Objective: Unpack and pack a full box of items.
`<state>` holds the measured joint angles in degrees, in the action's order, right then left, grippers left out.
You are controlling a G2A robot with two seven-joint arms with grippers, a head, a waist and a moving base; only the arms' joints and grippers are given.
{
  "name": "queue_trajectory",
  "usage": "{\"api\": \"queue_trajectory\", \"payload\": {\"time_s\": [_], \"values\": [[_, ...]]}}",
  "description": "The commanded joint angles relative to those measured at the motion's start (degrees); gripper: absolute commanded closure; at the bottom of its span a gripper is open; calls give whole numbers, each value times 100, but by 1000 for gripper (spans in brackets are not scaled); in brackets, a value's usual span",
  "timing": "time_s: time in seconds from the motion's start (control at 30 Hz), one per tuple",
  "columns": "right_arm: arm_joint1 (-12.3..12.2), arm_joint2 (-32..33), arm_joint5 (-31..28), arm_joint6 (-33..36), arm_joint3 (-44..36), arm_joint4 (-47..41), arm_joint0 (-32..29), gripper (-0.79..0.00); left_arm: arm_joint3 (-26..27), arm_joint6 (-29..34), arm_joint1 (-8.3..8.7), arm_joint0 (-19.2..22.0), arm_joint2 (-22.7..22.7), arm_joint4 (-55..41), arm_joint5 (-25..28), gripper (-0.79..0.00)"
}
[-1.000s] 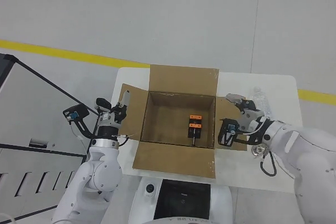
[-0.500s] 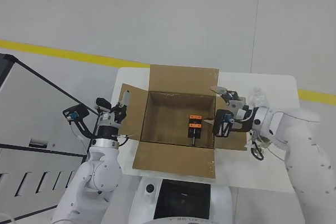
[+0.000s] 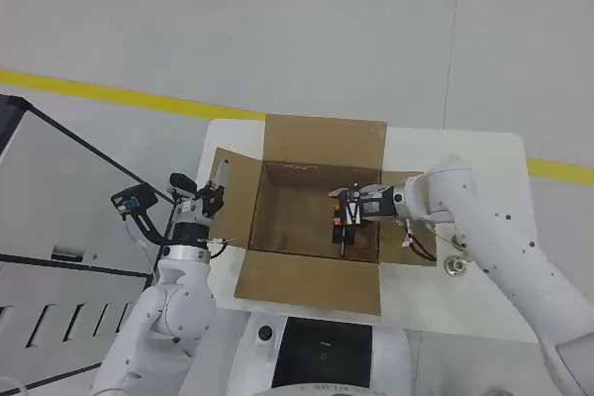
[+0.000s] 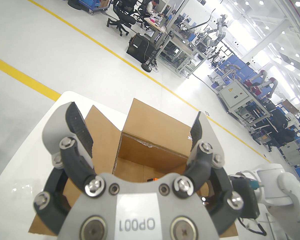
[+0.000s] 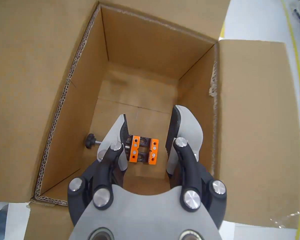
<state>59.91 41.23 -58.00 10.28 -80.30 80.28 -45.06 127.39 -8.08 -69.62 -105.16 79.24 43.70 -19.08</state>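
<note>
**Progress.** 1 item, a small orange-and-black metal vise with a black screw knob [image 5: 142, 151], lies on the floor of the open brown cardboard box [image 5: 145, 38]; it is probably the last item to unpack, with repacking still to come. The right gripper [image 5: 150, 121] is partly open and empty above the vise. The left gripper [image 4: 135, 116] is spread wide and empty beside the box's left flap.

**Change.** Over 1 s the right arm swung in from the box's right flap, while the left arm is unchanged.

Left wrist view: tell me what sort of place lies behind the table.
Probably a robotics lab or factory-style workshop: yellow floor lines, workbenches with office chairs beside them, and other robot arms mounted farther back.
</note>
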Motion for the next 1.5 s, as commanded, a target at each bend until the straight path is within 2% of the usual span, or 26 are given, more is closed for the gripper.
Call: {"api": "queue_trajectory", "payload": {"time_s": [0.0,0.23,0.43,0.57,0.7,0.73,0.8,1.1,1.13,1.17,1.2,1.27,1.4,1.47], "values": [[64,-364,0,324,261,-343,323,-326,0,0,0,-1,0,0,1,-785],[356,-1313,0,1442,935,-1223,1298,-320,0,0,0,-1,0,0,1,-785],[681,-1913,0,2016,1580,-1838,1790,-323,0,0,0,-1,0,0,1,-785],[950,-2202,0,2183,2032,-2130,1970,-332,0,0,0,-1,0,0,1,-785],[1182,-2341,147,2155,2400,-2046,2046,-342,0,0,0,-1,0,0,1,-785],[1234,-2354,150,2052,2431,-2040,2054,-360,0,0,0,-1,0,0,1,-785],[1275,-2298,139,1747,2470,-2036,2098,-785,0,0,0,-1,0,0,1,-785],[1270,-2308,158,1688,2468,-1839,2047,-785,0,0,0,-1,0,0,1,-785],[1275,-2287,178,1617,2582,-1806,2042,-610,0,0,0,-1,0,0,1,-785],[1292,-2284,118,1528,2654,-1801,2037,-296,0,0,0,-1,0,0,1,-785],[1314,-2277,98,1467,2694,-1772,2056,-197,0,0,0,-1,0,0,1,-785],[1358,-2282,82,1326,2709,-1677,2064,-142,0,0,0,-1,0,0,1,-785],[1463,-2305,51,1141,2865,-1615,2046,-179,0,0,0,-1,0,0,1,-785],[1545,-2351,0,1142,2955,-1631,2043,-172,0,0,0,-1,0,0,1,-785]]}}
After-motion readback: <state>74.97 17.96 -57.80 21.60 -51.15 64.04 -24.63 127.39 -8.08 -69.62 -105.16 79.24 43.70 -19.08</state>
